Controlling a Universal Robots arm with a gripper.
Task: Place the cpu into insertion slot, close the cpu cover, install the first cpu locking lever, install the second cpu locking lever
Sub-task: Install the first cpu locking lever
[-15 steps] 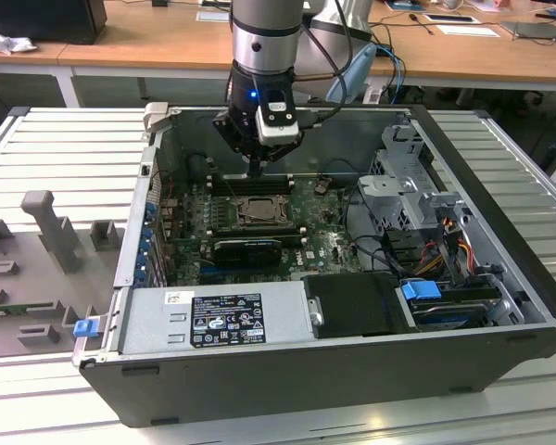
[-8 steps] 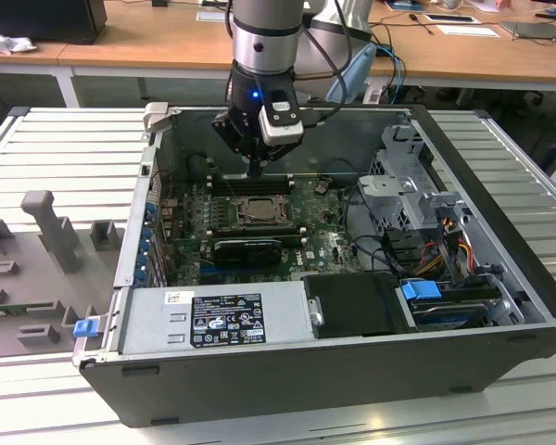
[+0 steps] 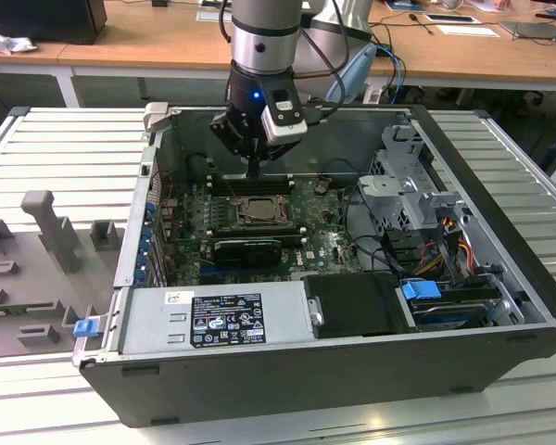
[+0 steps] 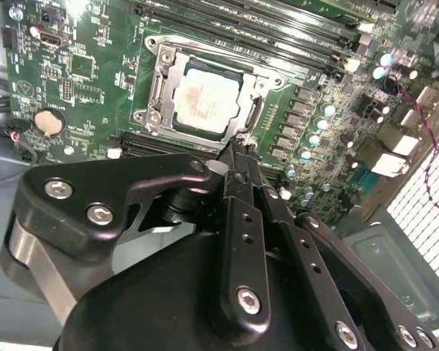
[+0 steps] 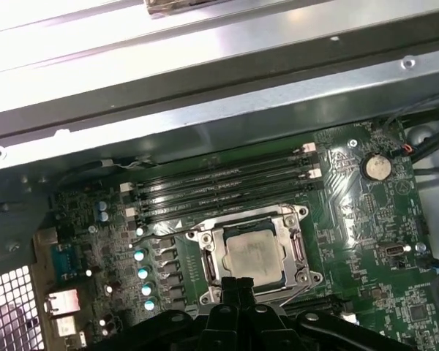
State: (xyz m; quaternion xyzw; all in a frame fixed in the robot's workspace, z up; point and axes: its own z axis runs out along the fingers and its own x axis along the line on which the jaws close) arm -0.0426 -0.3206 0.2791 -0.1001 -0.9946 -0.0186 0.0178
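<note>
The cpu (image 4: 205, 102) (image 5: 254, 254) lies flat in the insertion slot (image 3: 257, 209) on the green motherboard, silvery face up. The cpu cover (image 4: 161, 84) (image 5: 296, 252) is down around it as a metal frame, and the chip shows through its window. The slot's contact field is hidden under the chip. My gripper (image 4: 238, 150) (image 5: 238, 285) (image 3: 253, 170) is shut with nothing seen between its fingers. Its tip hangs in the air well above the socket.
Long black memory slots (image 5: 219, 183) run beside the socket. A black card (image 3: 250, 248) sits near it, a power supply (image 3: 222, 315) in front, and a drive cage with cables (image 3: 412, 185) at the exterior view's right. Case walls (image 3: 426, 139) surround the board.
</note>
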